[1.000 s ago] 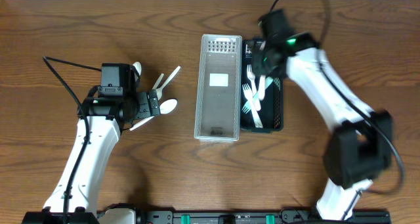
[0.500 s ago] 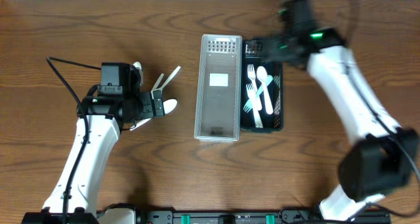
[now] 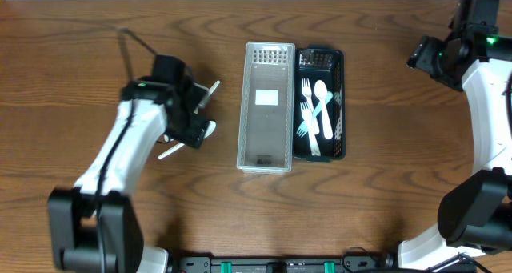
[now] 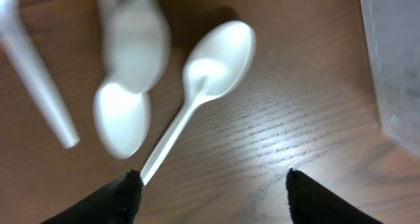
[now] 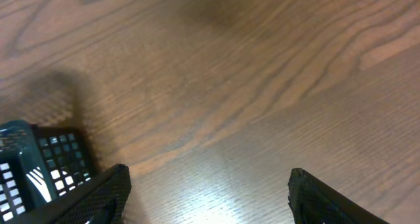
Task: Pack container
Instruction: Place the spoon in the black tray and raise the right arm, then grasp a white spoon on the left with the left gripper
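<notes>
Container: the clear tray (image 3: 264, 141) lies in the middle of the desk (image 3: 80, 33). I see nothing in it but a pale label on its floor.
Black basket: the black basket (image 3: 342, 105) sits against the tray's right side and holds plastic forks (image 3: 307, 125) and a packed spoon (image 3: 322, 105).
Loose cutlery: a white spoon (image 4: 210, 73) lies bowl-up on the wood left of the tray. Two blurred spoon bowls (image 4: 125, 119) and a white handle (image 4: 36, 86) lie beside it.
Left pincer: my left pincer (image 4: 211, 184) hangs low over that white spoon, spread wide with nothing in it. The spoon's handle ends just beside one finger (image 4: 125, 194); I cannot tell if they touch.
Right pincer: my right pincer (image 5: 209, 181) is also spread wide and empty. It is over bare wood at the far right, well apart from the basket. Only the basket's corner shows at the wrist view's edge.
</notes>
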`<state>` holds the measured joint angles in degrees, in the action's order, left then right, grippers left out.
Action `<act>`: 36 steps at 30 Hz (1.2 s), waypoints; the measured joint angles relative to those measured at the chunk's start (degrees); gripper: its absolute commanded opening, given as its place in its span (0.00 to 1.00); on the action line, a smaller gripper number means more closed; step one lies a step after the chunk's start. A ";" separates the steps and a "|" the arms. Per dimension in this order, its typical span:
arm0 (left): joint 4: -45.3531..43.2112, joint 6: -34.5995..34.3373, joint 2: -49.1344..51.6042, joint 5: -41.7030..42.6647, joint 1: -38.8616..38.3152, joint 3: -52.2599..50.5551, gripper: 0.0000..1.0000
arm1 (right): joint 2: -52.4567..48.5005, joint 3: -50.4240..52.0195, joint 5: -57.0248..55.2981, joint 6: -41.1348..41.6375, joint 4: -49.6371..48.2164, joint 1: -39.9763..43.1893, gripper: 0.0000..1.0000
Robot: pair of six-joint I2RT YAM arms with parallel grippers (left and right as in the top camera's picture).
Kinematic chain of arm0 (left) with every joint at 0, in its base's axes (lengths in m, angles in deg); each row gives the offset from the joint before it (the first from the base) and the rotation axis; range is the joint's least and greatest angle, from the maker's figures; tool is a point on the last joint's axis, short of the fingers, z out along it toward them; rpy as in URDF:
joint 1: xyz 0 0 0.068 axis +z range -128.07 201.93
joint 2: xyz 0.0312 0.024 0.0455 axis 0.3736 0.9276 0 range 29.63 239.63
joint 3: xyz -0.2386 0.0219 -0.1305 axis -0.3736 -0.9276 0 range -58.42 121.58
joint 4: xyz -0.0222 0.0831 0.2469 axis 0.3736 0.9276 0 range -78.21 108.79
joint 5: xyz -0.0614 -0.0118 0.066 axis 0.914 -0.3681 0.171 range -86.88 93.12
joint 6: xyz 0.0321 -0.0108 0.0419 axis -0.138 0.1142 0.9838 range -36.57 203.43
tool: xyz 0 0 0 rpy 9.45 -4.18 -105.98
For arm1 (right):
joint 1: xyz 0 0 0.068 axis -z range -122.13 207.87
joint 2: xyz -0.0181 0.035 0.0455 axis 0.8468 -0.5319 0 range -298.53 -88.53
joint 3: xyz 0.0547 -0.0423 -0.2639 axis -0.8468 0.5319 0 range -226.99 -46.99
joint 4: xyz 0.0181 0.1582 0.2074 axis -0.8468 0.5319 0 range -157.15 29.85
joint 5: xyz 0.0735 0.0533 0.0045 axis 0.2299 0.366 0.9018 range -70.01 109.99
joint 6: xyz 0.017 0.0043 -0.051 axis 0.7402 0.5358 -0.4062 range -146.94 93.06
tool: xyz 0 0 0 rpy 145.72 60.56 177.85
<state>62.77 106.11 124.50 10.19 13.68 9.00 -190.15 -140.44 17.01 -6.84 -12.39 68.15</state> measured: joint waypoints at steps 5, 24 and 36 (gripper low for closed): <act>-0.33 6.82 6.45 -0.63 -1.18 0.00 0.61 | 0.00 0.17 -0.02 0.00 0.28 0.63 0.80; -4.02 9.60 15.32 -5.27 -1.14 0.20 0.06 | 0.00 0.20 -0.02 -1.09 0.28 0.63 0.79; 9.05 -2.34 4.55 -4.92 -5.68 8.90 0.06 | 0.00 0.20 0.00 -1.29 0.33 0.63 0.77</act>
<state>71.82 103.77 129.05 5.27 8.00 17.90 -190.15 -140.24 17.01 -8.13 -12.06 68.79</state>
